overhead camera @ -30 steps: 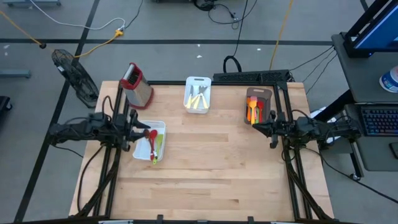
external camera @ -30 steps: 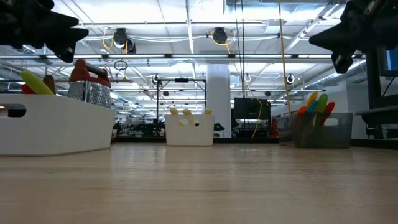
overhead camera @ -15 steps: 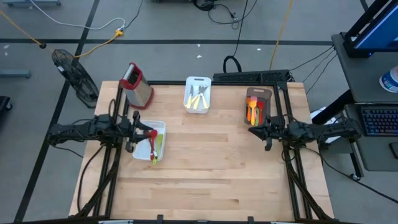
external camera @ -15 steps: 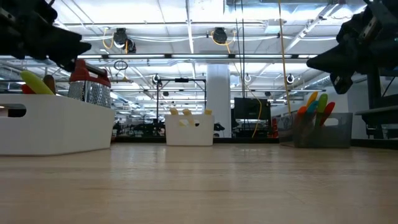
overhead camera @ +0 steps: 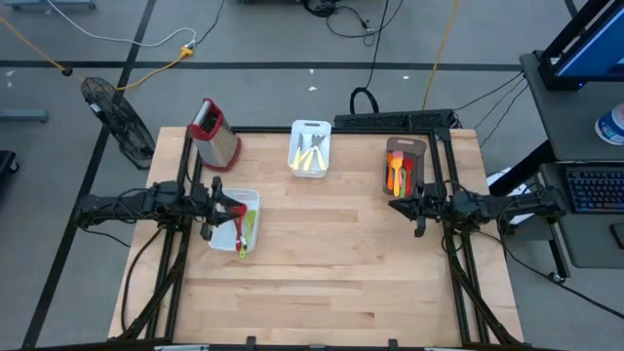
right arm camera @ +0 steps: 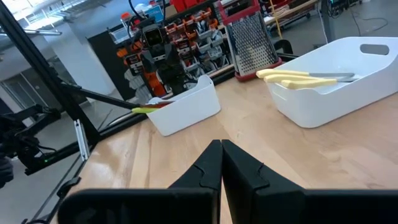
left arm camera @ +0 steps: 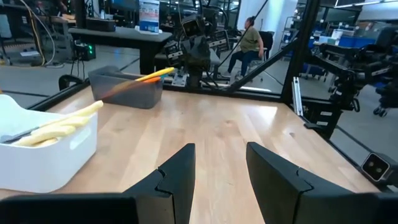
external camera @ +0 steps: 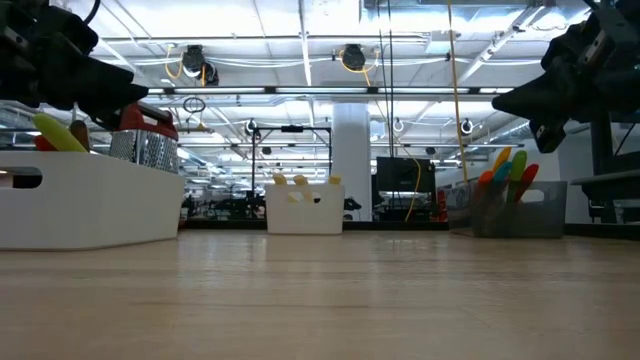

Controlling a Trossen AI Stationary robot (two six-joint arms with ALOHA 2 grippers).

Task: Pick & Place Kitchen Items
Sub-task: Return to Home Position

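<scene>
We judge sorting done, the kitchen items (overhead camera: 243, 232) binned near the grater (overhead camera: 213, 132), so next we draw home the left pincer (overhead camera: 218, 208), spread and empty near it, and the right pincer (overhead camera: 404, 203), closed on nothing, well apart.

My two grippers, the left gripper (overhead camera: 211, 207) and the right gripper (overhead camera: 399, 206), hang over one table (overhead camera: 331, 273) holding two white bins, the left bin (overhead camera: 255, 201) and the middle bin (overhead camera: 310, 125), one dark tray (overhead camera: 407, 143) and one steel grater (overhead camera: 220, 142). The bright utensils (overhead camera: 396, 175) inside are too bunched to count.
</scene>
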